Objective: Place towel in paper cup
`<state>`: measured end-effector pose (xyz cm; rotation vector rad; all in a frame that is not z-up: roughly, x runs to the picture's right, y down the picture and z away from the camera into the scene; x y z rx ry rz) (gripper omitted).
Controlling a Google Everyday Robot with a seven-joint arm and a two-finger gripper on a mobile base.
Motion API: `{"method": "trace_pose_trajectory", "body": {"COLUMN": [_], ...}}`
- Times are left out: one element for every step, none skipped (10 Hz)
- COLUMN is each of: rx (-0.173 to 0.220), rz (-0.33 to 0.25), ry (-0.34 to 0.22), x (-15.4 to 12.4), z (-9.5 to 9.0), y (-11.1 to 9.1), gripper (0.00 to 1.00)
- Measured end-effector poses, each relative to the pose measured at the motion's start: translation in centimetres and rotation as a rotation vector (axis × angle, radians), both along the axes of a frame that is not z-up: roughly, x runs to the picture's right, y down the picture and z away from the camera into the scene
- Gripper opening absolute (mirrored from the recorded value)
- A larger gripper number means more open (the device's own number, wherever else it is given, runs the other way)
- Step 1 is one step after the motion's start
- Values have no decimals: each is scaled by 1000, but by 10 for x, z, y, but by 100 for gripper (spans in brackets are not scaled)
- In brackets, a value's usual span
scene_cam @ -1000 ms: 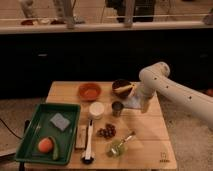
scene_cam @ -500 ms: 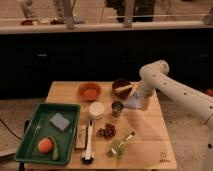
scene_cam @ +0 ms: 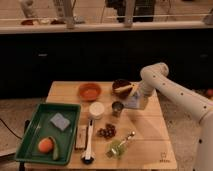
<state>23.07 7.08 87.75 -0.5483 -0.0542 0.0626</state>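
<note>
The white paper cup [scene_cam: 96, 109] stands upright near the middle of the wooden table [scene_cam: 145, 135]. My gripper [scene_cam: 134, 103] hangs low over the table, right of a small metal cup [scene_cam: 118, 108] and in front of a dark bowl [scene_cam: 122, 86]. A pale, cloth-like patch that may be the towel [scene_cam: 130, 104] shows at the gripper. The gripper is about a cup's width to the right of the paper cup, with the metal cup between them.
A green tray [scene_cam: 30, 135] at the left holds a grey sponge [scene_cam: 60, 121] and an orange [scene_cam: 45, 144]. An orange bowl [scene_cam: 89, 91], grapes [scene_cam: 106, 131], a white brush [scene_cam: 88, 144] and a green bottle [scene_cam: 118, 147] lie on the table. A dark counter stands behind.
The arm's elbow has shifted slightly. The gripper stays by the metal cup, and nothing on the table has moved.
</note>
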Motion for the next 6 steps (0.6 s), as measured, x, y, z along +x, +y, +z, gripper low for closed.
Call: {"method": "trace_pose_trajectory", "body": {"rx": [8,14,16,15,15,15], "rz": [16,35,52,67,83,93], "ry": [1,6,12,14,20,26], "x": [1,5,9,10,12,14], "z": [5,15,21,30,38,42], "y": [-2,-4,-6,-6,-7,-6], "gripper": [80,80,80,80,80,80]}}
